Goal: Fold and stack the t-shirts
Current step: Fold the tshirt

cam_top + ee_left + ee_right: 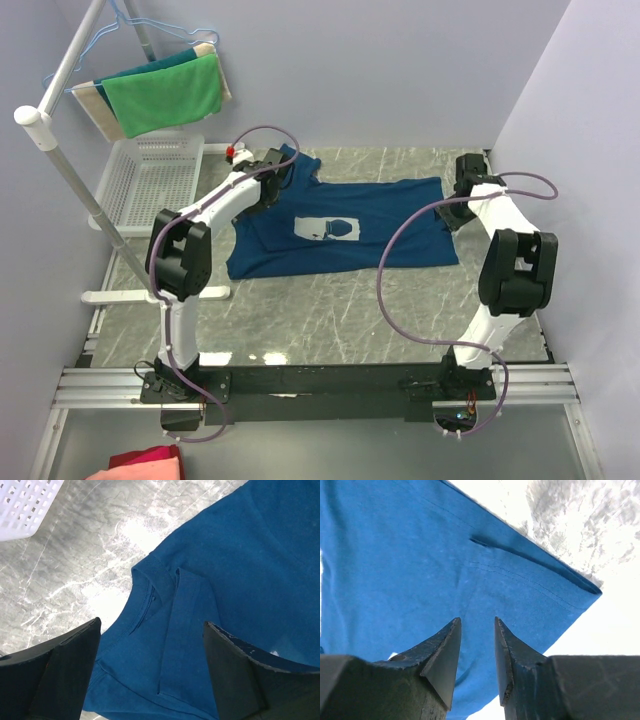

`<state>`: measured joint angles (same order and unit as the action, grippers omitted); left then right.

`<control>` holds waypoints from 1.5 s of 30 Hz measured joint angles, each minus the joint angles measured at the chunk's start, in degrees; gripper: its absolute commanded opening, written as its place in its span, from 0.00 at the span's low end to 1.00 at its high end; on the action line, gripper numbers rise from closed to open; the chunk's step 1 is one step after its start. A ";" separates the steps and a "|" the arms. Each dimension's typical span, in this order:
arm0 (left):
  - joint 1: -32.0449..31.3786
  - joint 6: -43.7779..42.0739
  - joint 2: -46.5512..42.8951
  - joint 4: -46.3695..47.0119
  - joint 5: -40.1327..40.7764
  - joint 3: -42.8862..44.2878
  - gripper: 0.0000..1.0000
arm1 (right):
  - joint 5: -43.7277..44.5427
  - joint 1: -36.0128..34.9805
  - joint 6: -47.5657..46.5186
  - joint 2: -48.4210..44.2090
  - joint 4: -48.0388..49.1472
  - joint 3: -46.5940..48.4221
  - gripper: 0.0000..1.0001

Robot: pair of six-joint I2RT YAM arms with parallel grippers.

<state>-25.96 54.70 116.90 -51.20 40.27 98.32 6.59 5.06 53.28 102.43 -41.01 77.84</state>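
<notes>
The navy cotton t-shirt (400, 215), matte and soft with a pale square print (330, 228), lies spread on the grey, veined marble-look table (330, 320) between the 2 arms. The left gripper (152, 625) hovers wide open over the ribbed collar (150, 587), holding nothing. The right gripper (477, 622) has its wedge-shaped jaws narrowly parted above a stitched edge, also empty.

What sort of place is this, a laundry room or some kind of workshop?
Most likely a robot test booth set up like a laundry corner: two robot arms bolted at the table's near edge, a navy t-shirt lying on it, and a clothes rack beside a white basket.
</notes>
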 measured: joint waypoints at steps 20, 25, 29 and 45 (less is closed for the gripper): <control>-1.31 -1.03 -17.66 4.57 -11.87 -26.18 0.83 | 0.28 -8.92 -5.14 -2.73 -1.16 -10.82 0.39; -1.40 -1.03 -16.04 5.46 -12.09 -26.93 0.84 | -1.44 -8.92 -6.08 -1.44 -0.09 -11.56 0.39; -1.40 -1.09 -12.35 5.62 -11.58 -26.82 0.85 | -2.21 -8.92 -6.91 1.05 0.15 -11.52 0.39; -1.40 -0.37 -9.29 0.94 -5.64 -26.47 0.85 | -0.98 -8.52 -7.23 3.23 -3.50 -9.57 0.32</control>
<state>-27.35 54.33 107.61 -50.26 34.63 71.85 5.61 -3.46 46.04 105.67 -44.51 68.27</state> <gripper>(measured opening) 0.857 0.327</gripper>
